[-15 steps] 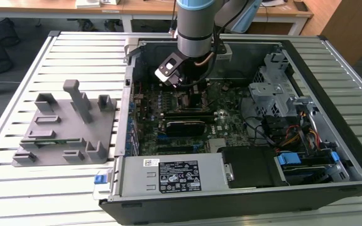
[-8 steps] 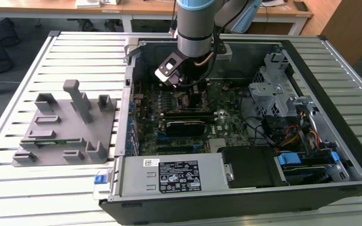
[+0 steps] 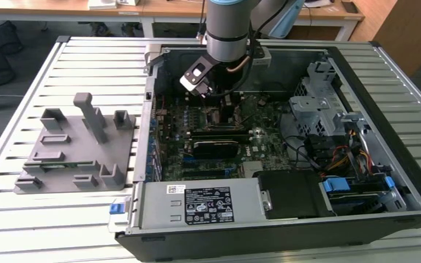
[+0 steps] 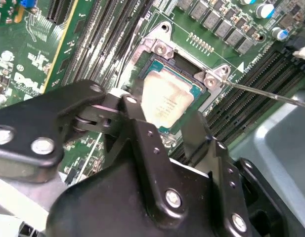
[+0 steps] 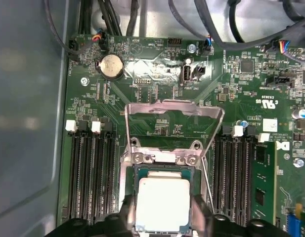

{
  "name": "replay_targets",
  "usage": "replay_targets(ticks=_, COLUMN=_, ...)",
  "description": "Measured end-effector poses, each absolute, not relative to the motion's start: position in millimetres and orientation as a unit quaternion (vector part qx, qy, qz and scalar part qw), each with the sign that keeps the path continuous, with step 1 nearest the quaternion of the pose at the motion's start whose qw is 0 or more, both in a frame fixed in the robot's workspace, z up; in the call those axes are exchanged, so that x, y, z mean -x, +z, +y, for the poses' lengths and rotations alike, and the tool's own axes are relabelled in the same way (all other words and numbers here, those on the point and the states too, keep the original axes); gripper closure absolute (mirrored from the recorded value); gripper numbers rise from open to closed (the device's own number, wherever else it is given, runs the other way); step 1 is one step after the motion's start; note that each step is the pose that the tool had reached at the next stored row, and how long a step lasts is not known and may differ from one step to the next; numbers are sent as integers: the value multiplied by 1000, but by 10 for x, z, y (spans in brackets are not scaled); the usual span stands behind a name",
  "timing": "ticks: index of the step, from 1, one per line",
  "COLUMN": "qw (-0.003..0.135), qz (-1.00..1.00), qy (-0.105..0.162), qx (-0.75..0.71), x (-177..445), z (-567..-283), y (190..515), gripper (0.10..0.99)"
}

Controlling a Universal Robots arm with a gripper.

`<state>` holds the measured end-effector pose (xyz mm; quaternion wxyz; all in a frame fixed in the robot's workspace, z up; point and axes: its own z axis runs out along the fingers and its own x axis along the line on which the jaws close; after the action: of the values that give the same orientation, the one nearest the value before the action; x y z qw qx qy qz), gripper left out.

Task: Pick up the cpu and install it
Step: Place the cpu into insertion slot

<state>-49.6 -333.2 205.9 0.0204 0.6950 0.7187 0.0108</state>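
My gripper (image 5: 163, 222) was positioned low over the motherboard (image 5: 93, 94), straddling the cpu (image 5: 163, 202). The cpu lay flat within the socket (image 5: 142, 158), whose load plate (image 5: 174, 106) stood swung open. My gripper was open and merely flanked the cpu.

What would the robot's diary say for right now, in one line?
gripper: low over cpu | cpu: lying flat in socket | socket cover: flipped open | where: inside computer case

shiny metal cpu (image 5: 163, 205), glossy motherboard (image 5: 157, 98), matt grey plastic fixture (image 3: 72, 164), ribbed metal table (image 3: 86, 60)
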Motion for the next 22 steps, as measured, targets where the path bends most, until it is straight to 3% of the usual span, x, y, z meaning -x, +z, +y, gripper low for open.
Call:
replay_targets(ticks=12, qw=17, qz=719, qy=8, qx=-695, x=493, z=-3332, y=2133, gripper=973)
replay_targets(ticks=22, qw=17, qz=719, qy=7, qx=-695, x=493, z=-3332, y=2170, gripper=980)
